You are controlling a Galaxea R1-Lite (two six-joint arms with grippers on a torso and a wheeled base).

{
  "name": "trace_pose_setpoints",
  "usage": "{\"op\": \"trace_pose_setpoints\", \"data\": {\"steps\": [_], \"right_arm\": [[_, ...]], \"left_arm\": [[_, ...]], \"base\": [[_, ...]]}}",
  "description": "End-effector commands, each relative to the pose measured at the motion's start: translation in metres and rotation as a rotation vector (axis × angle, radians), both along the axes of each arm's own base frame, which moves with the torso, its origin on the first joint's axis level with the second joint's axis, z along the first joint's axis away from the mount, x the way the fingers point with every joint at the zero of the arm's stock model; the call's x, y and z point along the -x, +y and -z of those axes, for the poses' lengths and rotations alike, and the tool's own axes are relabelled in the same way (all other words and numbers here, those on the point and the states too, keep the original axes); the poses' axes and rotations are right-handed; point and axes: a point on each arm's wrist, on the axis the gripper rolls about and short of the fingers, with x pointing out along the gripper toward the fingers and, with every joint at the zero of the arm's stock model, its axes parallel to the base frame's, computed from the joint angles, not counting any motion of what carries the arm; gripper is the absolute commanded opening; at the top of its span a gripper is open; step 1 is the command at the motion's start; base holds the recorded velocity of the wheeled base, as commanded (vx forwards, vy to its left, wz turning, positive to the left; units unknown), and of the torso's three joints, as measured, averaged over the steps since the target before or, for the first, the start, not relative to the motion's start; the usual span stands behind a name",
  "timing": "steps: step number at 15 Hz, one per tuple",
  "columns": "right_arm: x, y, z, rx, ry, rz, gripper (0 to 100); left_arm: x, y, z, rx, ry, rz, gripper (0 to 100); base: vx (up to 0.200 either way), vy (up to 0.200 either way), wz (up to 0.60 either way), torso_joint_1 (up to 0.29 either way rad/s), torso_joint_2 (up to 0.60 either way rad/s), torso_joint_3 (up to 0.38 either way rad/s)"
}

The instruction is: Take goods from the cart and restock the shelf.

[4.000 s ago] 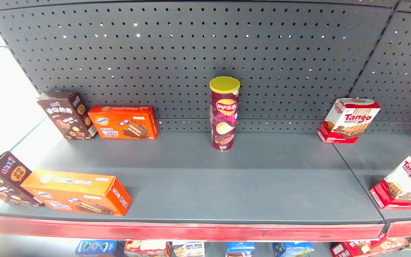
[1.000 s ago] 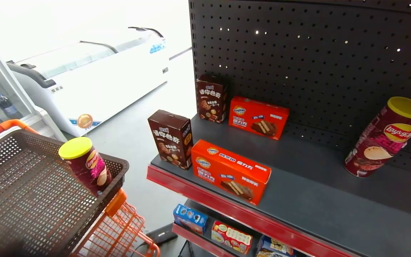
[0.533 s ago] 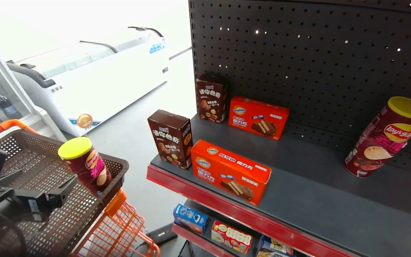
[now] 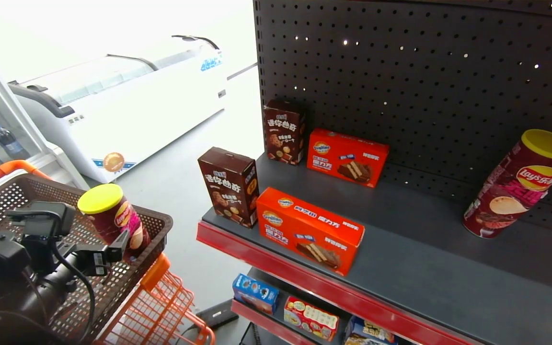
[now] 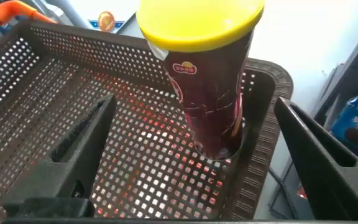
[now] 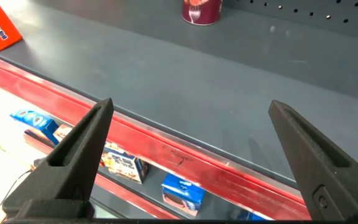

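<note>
A maroon chip can (image 4: 113,223) with a yellow lid stands in the far corner of the brown cart basket (image 4: 158,221). My left gripper (image 4: 101,245) is inside the basket, just short of the can, and is open. In the left wrist view the can (image 5: 210,81) stands ahead between the spread fingers (image 5: 86,134) of the left gripper (image 5: 194,106), untouched. A second chip can (image 4: 515,184) stands on the grey shelf (image 4: 400,249) by the pegboard. My right gripper (image 6: 191,109) hangs open over the shelf's front edge, with that can (image 6: 202,9) far ahead.
On the shelf's left end stand two brown boxes (image 4: 229,186) (image 4: 284,131) and two orange boxes (image 4: 309,230) (image 4: 346,156). The shelf has a red front lip (image 4: 304,282), with more goods (image 4: 304,316) on the shelf below. A white freezer (image 4: 127,105) stands beyond the orange cart frame (image 4: 161,302).
The head camera has swung from the shelf to the cart. In the last second my left arm has come further into view and its gripper has moved up close to the can in the basket.
</note>
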Motion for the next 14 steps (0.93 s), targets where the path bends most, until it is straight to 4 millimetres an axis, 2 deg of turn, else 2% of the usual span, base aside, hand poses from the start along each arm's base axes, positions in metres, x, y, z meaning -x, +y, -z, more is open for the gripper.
{"op": "trace_pose_setpoints", "data": {"steps": [1,6,8,9,11,14], "right_arm": [[0.0,0.0,0.0,0.0,0.0,0.0,100],[0.0,0.0,0.0,0.0,0.0,0.0,100],[0.0,0.0,0.0,0.0,0.0,0.0,100],[0.0,0.0,0.0,0.0,0.0,-0.001,100],[0.0,0.0,0.0,0.0,0.0,-0.001,100],[0.0,0.0,0.0,0.0,0.0,-0.001,100]], "left_arm": [[-0.019,0.003,0.028,0.003,0.084,-0.019,100],[-0.074,0.016,0.039,0.001,0.015,-0.052,100],[-0.086,0.017,0.04,0.001,-0.004,-0.052,100],[-0.093,0.018,0.041,0.003,-0.02,-0.054,0],[-0.106,0.02,0.037,-0.005,-0.061,-0.051,0],[-0.108,0.021,0.036,-0.006,-0.071,-0.053,0]], "base": [[0.0,0.0,0.0,0.0,0.0,0.0],[0.0,0.0,0.0,0.0,0.0,0.0],[0.0,0.0,0.0,0.0,0.0,0.0],[0.0,0.0,0.0,0.0,0.0,0.0],[0.0,0.0,0.0,0.0,0.0,0.0],[0.0,0.0,0.0,0.0,0.0,0.0]]}}
